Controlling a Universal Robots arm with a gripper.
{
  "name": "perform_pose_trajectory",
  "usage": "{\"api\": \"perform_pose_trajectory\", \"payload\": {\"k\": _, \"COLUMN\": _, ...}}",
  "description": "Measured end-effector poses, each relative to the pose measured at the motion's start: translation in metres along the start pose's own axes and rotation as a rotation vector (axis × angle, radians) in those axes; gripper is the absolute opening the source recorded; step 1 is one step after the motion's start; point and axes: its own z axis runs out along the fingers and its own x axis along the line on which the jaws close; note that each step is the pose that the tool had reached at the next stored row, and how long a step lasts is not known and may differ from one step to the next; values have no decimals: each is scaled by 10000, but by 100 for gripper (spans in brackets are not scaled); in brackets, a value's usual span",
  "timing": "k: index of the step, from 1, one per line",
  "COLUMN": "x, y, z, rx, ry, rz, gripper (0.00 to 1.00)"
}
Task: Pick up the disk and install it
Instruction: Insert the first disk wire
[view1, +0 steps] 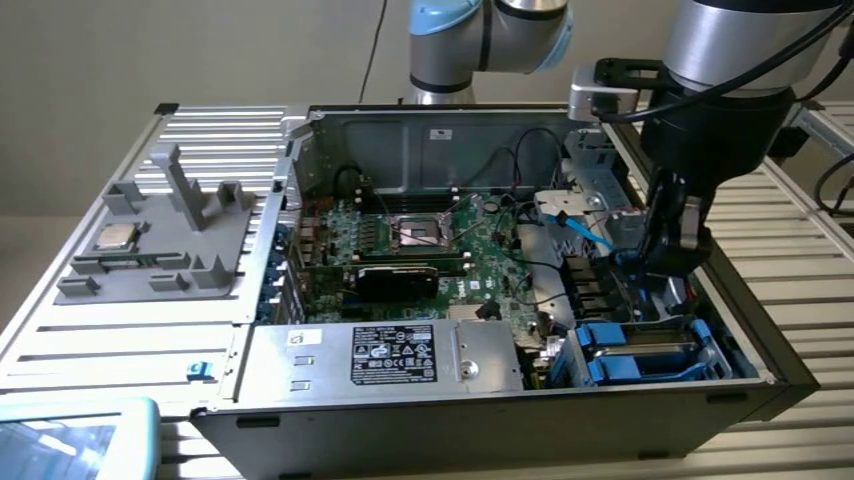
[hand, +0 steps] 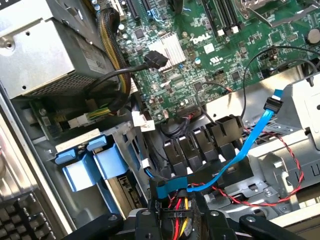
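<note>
I am down inside the open computer case (view1: 507, 420), on the exterior view's right, with my gripper (view1: 661, 262) low between the motherboard (view1: 427, 250) and the case's side wall. In the wrist view my gripper (hand: 177, 222) has its jaws partway closed and clamped on a black cable plug (hand: 177, 214). Red and yellow wires run out of that plug. A flat blue data cable (hand: 250, 140) crosses just in front of the plug and climbs away to a black end connector. The same blue data cable (view1: 587, 232) shows in the exterior view, just beside my gripper. The disk (view1: 641, 360) is not in my grip. It sits in the drive bay at the case's near corner, on the exterior view's lower right, with its bright blue frame showing around grey metal. In the wrist view the disk (hand: 110, 162) lies apart from my jaws, beside the silver power supply (hand: 45, 45) and a bundle of black cables. A row of black connectors (hand: 205, 142) stands between the disk and a twisted red and black wire (hand: 280, 150). Beyond them spreads the green motherboard (hand: 210, 55). The silver power supply (view1: 387, 355) lies along the case's near wall in the exterior view. Outside the case, on the exterior view's left, a grey tray (view1: 160, 270) holds a small square processor chip (view1: 118, 238).
</note>
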Motion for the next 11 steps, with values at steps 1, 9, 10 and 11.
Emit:
{"api": "perform_pose_trajectory", "payload": {"k": 1, "x": 4, "y": 8, "z": -2, "rx": 43, "ry": 44, "rz": -4, "gripper": 35}}
{"api": "perform_pose_trajectory", "payload": {"k": 9, "x": 16, "y": 42, "z": 33, "rx": 290, "ry": 92, "rz": 39, "gripper": 35}}
{"api": "perform_pose_trajectory", "payload": {"k": 10, "x": 20, "y": 50, "z": 36, "rx": 296, "ry": 104, "rz": 56, "gripper": 35}}
{"api": "perform_pose_trajectory", "payload": {"k": 11, "x": 22, "y": 54, "z": 41, "rx": 299, "ry": 115, "rz": 77, "gripper": 35}}
